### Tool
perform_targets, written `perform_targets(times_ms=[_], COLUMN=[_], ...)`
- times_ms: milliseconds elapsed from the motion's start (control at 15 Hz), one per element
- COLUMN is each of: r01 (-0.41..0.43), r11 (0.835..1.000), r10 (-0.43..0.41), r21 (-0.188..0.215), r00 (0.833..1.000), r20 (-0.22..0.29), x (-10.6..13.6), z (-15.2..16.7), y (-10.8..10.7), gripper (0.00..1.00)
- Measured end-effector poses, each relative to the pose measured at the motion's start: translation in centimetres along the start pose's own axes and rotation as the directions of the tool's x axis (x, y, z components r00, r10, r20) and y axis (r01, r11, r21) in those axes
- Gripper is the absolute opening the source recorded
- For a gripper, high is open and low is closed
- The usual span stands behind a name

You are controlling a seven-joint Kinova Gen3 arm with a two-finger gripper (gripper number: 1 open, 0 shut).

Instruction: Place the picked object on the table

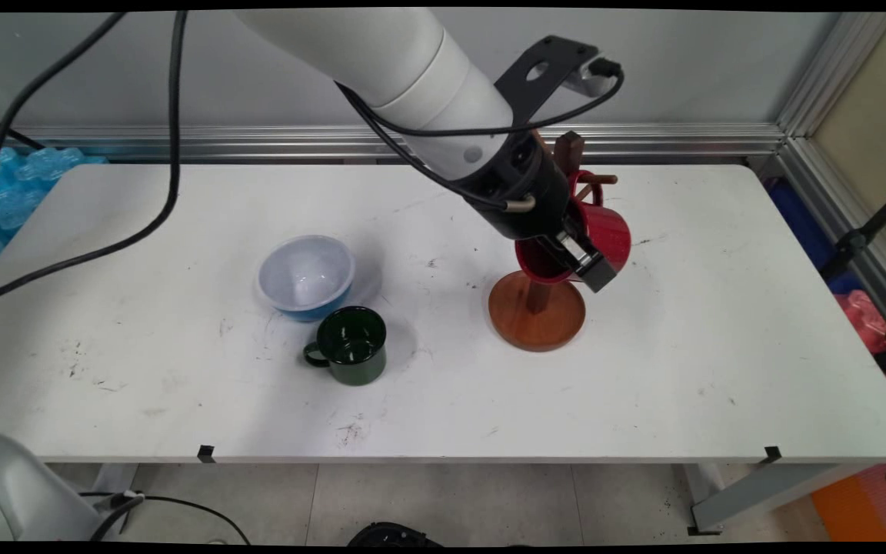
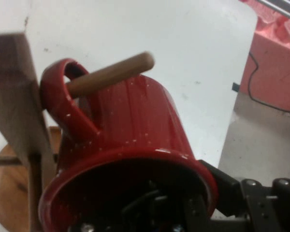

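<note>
- Gripping the rim of a glossy red enamel mug (image 1: pixel 601 231), the black two-finger claw (image 1: pixel 583 261) hung over the round wooden base of a mug tree (image 1: pixel 537 315) standing right of centre on the white counter (image 1: pixel 443 385).
- In the hand view, one finger reached inside the mug's mouth and the other lay against the outer wall, so the claw was pinching the mug's rim (image 2: pixel 135 159) between them.
- The red mug was tipped on its side, mouth toward the claw, and its looped handle (image 2: pixel 63 96) was threaded over a round wooden peg (image 2: pixel 111 75) that jutted from the tree's square upright post (image 2: pixel 14 96).
- The peg passed fully through the loop, and its tip showed beyond the handle.
- Risk, as a judgement: the mug's weight seemed shared between peg and claw. A sideways pull could lever the peg and tip the light tree over, and a letting-go with the handle poorly seated could let the mug slide off and drop onto the base.
- Well apart to the left stood a dark green enamel mug (image 1: pixel 352 346) and, just behind it, a blue bowl with a white inside (image 1: pixel 306 275), both upright and untouched.
</note>
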Motion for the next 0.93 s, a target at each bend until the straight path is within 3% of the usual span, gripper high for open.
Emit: perform_targets(times_ms=[933], r01=[-0.047], r11=[0.996], r10=[0.042], r21=[-0.07], r00=[0.997], r20=[-0.065], x=[1.6], z=[-2.6], y=[2.5], gripper=[0.0])
